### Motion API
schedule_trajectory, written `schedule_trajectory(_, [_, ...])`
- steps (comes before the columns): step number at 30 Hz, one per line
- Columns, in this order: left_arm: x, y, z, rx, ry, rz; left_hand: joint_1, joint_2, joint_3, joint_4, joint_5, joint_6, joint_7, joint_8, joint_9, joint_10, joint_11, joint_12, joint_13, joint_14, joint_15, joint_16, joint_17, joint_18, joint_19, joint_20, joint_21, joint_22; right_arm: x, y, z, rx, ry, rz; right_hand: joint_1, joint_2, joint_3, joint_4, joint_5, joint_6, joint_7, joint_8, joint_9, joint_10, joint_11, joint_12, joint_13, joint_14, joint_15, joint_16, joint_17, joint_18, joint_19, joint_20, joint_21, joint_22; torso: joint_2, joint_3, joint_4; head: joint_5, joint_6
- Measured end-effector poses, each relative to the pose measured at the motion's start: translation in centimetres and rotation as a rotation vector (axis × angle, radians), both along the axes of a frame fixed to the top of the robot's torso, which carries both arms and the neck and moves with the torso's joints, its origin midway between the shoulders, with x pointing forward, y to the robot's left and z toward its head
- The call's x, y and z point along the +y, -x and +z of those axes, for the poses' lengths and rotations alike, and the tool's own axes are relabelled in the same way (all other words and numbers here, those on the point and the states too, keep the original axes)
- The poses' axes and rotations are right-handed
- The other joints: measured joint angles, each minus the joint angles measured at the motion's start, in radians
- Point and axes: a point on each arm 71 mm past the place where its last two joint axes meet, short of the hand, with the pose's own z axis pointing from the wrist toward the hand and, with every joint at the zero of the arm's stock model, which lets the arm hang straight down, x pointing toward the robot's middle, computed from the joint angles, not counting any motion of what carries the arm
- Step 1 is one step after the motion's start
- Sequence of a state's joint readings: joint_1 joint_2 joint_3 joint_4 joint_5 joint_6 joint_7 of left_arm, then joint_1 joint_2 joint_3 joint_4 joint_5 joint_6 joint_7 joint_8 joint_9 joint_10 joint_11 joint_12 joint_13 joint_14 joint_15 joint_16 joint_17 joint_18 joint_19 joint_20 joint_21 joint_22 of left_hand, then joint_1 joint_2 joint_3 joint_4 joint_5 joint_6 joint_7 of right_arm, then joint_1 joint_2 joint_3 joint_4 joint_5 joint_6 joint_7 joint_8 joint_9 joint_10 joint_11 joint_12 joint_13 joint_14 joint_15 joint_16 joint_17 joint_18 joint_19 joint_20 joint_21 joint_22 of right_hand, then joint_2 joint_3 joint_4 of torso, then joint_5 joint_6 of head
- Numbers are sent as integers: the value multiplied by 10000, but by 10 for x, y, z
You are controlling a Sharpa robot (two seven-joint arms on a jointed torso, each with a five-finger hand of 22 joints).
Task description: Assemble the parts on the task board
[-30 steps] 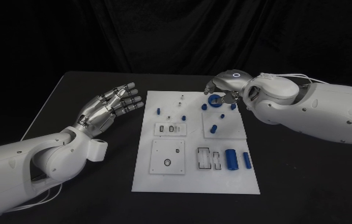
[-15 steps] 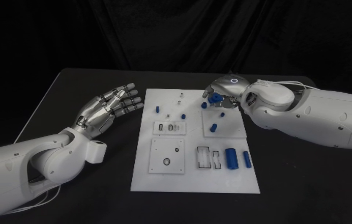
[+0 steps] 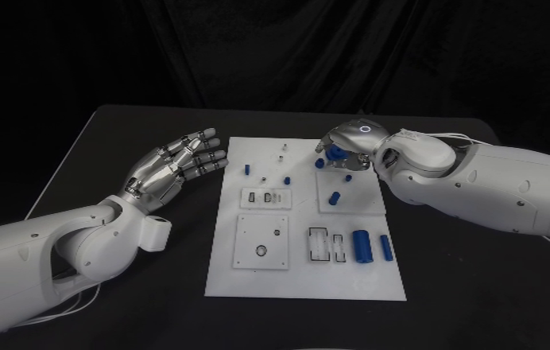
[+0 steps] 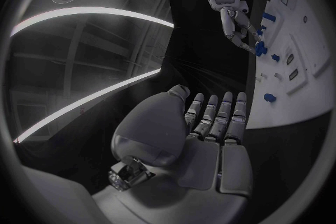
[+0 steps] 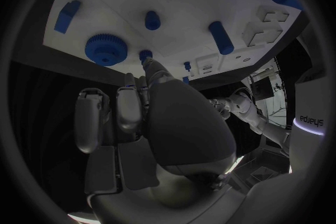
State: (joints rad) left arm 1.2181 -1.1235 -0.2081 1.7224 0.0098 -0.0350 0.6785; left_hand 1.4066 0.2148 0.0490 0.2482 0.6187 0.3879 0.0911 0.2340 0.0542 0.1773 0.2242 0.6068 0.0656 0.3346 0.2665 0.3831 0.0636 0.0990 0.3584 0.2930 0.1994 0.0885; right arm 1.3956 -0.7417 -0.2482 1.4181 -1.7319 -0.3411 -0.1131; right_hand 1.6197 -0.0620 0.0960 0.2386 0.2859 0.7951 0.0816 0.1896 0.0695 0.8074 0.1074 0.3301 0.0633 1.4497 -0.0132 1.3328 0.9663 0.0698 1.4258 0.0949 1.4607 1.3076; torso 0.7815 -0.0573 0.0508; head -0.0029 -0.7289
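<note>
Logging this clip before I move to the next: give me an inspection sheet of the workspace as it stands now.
Surface: black table, bare around the board.
Job's things: white task board in the middle; blue gear near the board's far edge; blue pegs standing on it; two blue cylinders lying near its right side.
Clutter: nothing seen.
Hands: left hand raised beside the board's left edge, fingers apart, holding nothing; right hand over the gear, a fingertip near a small blue peg; whether it holds anything cannot be told.
Cables: thin white cable along the right arm.
Surroundings: black curtain behind the table.
</note>
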Motion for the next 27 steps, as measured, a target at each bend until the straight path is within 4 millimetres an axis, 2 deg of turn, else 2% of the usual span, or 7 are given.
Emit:
schedule_trajectory(6, [1, -1, -1, 11, -16, -5, 0, 0, 55, 1, 0, 0, 0, 0, 0, 0, 0, 0, 0, 53, 53, 108, 9, 2, 0, 0, 39, 0, 3, -3, -2, -88, -35, 40, 0, 0, 148, -41, 0, 165, 12, 0, 32, 0, 0, -55, 1, -36, 36, 0, 27, -1, 0, 0, 0, -1, -12, 5, 0, -12, -1])
schedule_trajectory(8, [1, -1, -1, 14, -11, -26, 0, 0, 55, 1, 0, 0, 0, -22, 0, 0, 0, 0, 0, 53, 53, 109, 9, 2, 0, 0, 39, 0, 3, -4, -2, -103, -33, 46, 0, 0, 255, -35, 0, 387, 15, 0, 63, 58, 57, -55, 1, -36, 37, 0, 44, 0, 0, 0, 0, -1, -16, 7, 0, -12, -10])
schedule_trajectory(13, [0, -2, -2, 18, 5, -82, 0, 0, 71, -15, 0, 0, 0, -46, -1, 0, 0, 0, 1, 73, 72, 126, 17, 2, 0, 0, 39, 0, 5, -7, -6, -90, -9, 59, -96, -89, 453, -12, -77, 733, 39, -38, 123, 352, 7, -118, 1, -36, 36, 0, 71, 0, 0, 0, 0, -1, -21, 9, -11, -22, -15])
schedule_trajectory(14, [0, -2, -2, 19, 7, -89, 0, 0, 84, -28, 0, 0, 0, -46, -1, 0, -1, 0, 1, 89, 88, 154, 17, 2, 0, 0, 39, 0, 5, -7, -7, -79, -3, 60, -144, -42, 466, 1, -97, 771, 47, -38, 135, 403, 0, -140, 1, -36, 36, 0, 81, 0, 0, 0, 0, -1, -22, 9, -11, -26, -15])
schedule_trajectory(27, [0, -5, -3, 16, 11, -134, 0, 0, 138, -27, 0, 0, 0, -46, -1, -37, 34, 0, 1, 88, 88, 154, 16, 3, 34, -35, 39, 0, 12, -8, -17, 58, 47, 209, -242, -129, 645, 13, -233, 954, 55, -124, 171, 731, -35, -216, 2, -36, 36, 0, 85, 0, 0, 0, -1, -3, -35, 17, -21, 2, -21])
